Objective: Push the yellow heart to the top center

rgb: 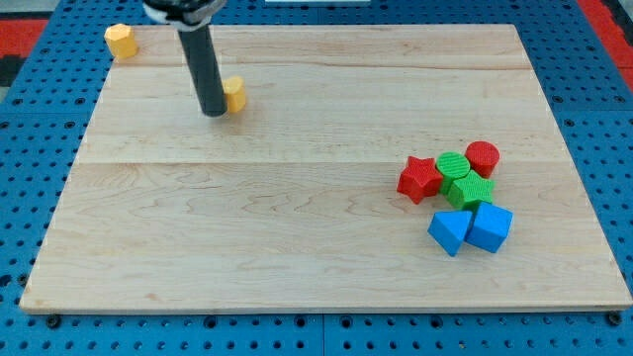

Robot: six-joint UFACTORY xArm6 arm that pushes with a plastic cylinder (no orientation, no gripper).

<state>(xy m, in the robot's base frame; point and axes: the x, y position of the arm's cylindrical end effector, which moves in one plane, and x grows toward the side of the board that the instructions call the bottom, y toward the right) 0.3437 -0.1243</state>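
My tip is sitting on the board in the upper left part, pressing against the left side of a yellow block. That block is partly hidden behind the rod, so I cannot confirm its shape, but I am judging it to be the yellow heart. Being a bare rod, my tip is gripping nothing; it is only touching the block's side. Standing on the heart's left makes sense, since the top center lies toward the view's right and a little up, so a push from here is driving it that way.

A 2nd yellow block is resting at the board's top left corner, well apart from my tip.

Far off at the view's lower right, 6 blocks are clustering together: a red star, a green cylinder, a red cylinder, another green block, and 2 blue blocks just below them. They are lying well clear of the heart's likely path.

The heart is sitting left of center, so I am judging the task as underway but not finished.
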